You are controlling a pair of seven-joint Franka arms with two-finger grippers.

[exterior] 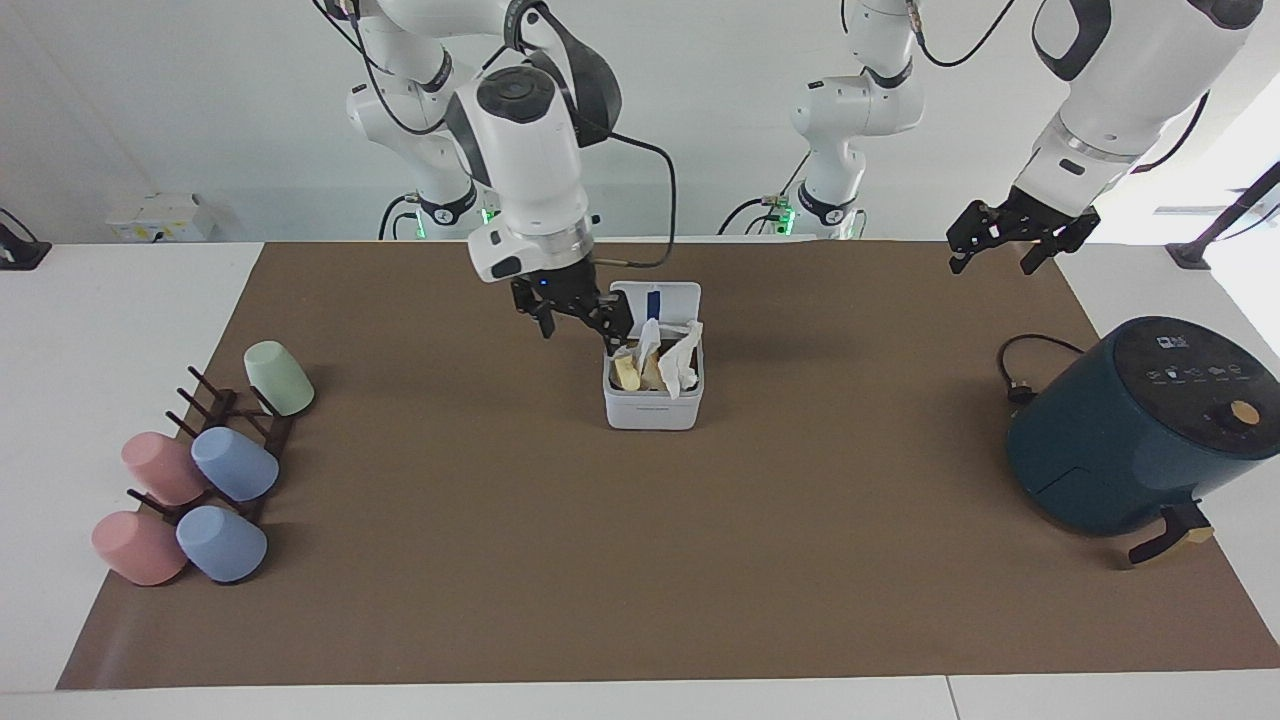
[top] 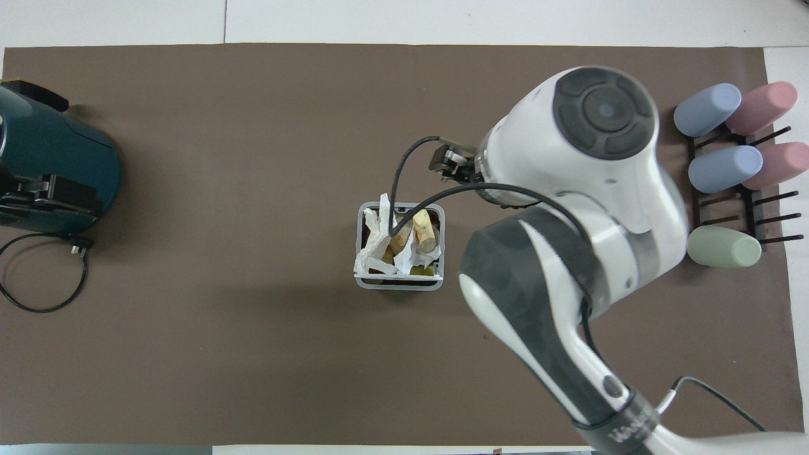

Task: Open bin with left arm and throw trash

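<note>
The white bin (exterior: 652, 408) stands mid-table with its lid (exterior: 668, 297) hinged upright. Inside lie crumpled white tissues (exterior: 682, 362) and pale yellow scraps (exterior: 627, 373); one tissue hangs over the rim. In the overhead view the bin (top: 361, 281) shows the tissues (top: 378, 235) and a tan scrap (top: 425, 230). My right gripper (exterior: 583, 325) is open and empty, high above the mat beside the bin, toward the right arm's end. My left gripper (exterior: 1003, 255) is open and empty, and waits high over the mat's edge at the left arm's end.
A dark teal air fryer (exterior: 1140, 430) (top: 50, 164) with a black cable (exterior: 1020, 370) (top: 38, 278) stands at the left arm's end. A dark rack of pastel cups (exterior: 200, 470) (top: 727, 170) stands at the right arm's end.
</note>
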